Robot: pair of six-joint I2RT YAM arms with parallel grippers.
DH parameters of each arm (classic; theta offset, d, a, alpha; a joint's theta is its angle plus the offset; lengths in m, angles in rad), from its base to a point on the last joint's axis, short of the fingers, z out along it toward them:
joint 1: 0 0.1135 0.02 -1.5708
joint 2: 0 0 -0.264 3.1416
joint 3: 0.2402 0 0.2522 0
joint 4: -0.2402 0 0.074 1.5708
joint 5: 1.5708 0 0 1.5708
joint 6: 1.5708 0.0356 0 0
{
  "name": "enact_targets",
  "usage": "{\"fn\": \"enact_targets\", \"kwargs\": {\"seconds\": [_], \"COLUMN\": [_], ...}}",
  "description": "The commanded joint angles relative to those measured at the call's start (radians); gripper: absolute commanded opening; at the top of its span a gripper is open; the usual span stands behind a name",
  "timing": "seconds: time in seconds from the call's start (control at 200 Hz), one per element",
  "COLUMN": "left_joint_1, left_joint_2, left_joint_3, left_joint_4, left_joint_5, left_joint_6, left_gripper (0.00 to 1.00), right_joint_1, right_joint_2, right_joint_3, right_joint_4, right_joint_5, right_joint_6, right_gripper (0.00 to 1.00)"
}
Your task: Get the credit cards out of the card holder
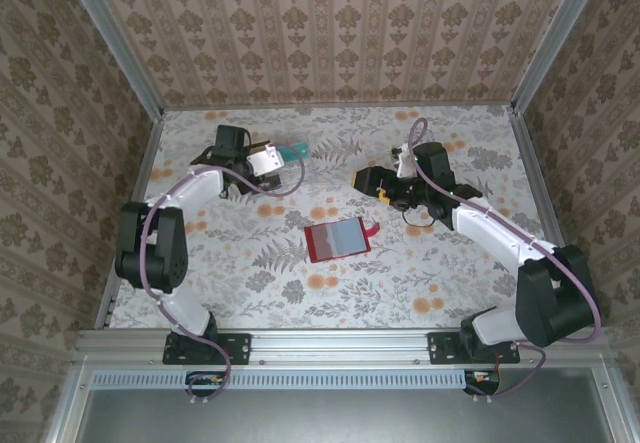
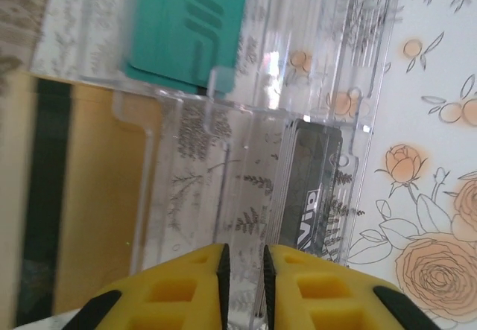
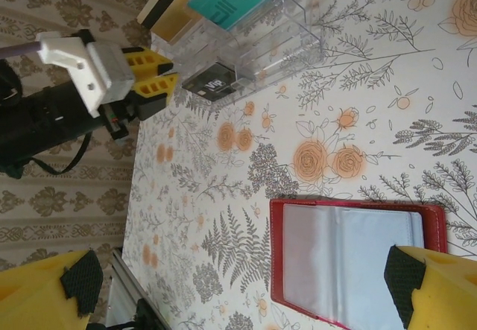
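Note:
The card holder (image 1: 338,238) lies open on the table, red with a grey-blue inside (image 3: 350,259), and no card shows in it. A teal credit card (image 2: 186,24), a tan one with a dark stripe (image 2: 82,196) and a black one (image 2: 309,196) rest in a clear plastic tray (image 2: 246,159). My left gripper (image 2: 244,259) hovers at the tray's near edge (image 1: 270,157). Its jaws stand a narrow gap apart with nothing between them. My right gripper (image 1: 368,180) is wide open above the table just beyond the card holder, and its fingertips (image 3: 82,281) are clear of the holder.
The clear tray (image 1: 290,153) sits at the back left of the flowered table, seen in the right wrist view (image 3: 261,43) with the left gripper (image 3: 153,77) beside it. Wallpapered walls and metal rails close in the table.

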State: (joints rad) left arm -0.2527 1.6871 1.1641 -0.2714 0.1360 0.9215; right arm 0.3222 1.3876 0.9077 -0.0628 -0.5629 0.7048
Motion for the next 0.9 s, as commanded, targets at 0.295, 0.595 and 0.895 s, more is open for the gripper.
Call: {"fn": "enact_targets", "kwargs": {"seconds": [0.295,0.595,0.895], "left_joint_1": [0.025,0.026,0.030], "left_joint_2": [-0.417,-0.720,-0.961], "left_joint_3": [-0.191,-0.399,-0.641], "left_joint_4": [0.213,0.252,0.160], "left_joint_5": [0.192,-0.006,-0.316], "left_joint_6": [-0.493,-0.857,-1.100], "left_gripper": [1.00,1.00,1.00], "right_joint_1": [-0.025,-0.046,-0.060], "right_joint_2": [-0.100,-0.129,-0.240], "right_joint_3": [0.012,0.001,-0.086], "right_joint_4": [-0.137,-0.185,-0.142], "right_joint_5": [0.181,0.279,0.655], "right_joint_6": [-0.103,-0.131,-0.248], "right_gripper": [1.00,1.00,1.00]}}
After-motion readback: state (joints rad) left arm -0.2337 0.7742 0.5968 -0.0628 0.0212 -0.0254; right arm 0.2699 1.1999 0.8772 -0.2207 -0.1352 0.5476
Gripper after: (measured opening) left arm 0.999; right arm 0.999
